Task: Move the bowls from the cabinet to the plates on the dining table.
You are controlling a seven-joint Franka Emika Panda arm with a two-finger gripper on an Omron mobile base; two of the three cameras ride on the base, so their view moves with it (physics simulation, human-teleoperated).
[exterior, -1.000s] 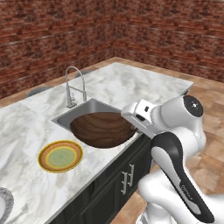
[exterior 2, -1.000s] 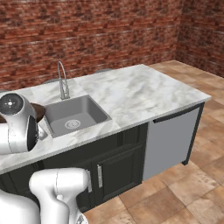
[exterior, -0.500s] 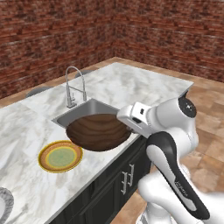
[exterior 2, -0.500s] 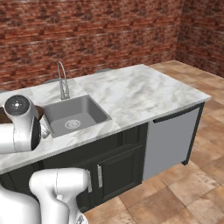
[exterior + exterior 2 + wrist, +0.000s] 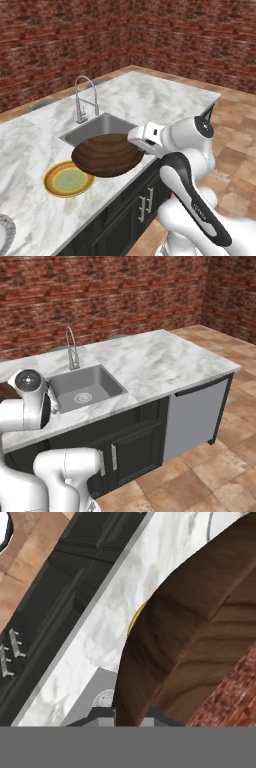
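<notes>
A round, deep wooden bowl (image 5: pixel 107 155), reddish-brown with dark grain, hangs in the air, held at its right rim. It floats above the front edge of the dining table (image 5: pixel 155 97), a large island with a white, grey-veined marble surface and a dark base. The bowl partly covers the front of the inset steel sink (image 5: pixel 97 130) and sits just right of a yellow-rimmed plate with a green centre (image 5: pixel 67 179), overlapping its edge from above. That plate lies flat on the marble. A second, pale plate (image 5: pixel 4 233) shows at the far left edge, also flat. In the hand view the bowl's curved grained wall (image 5: pixel 200 627) looms close.
</notes>
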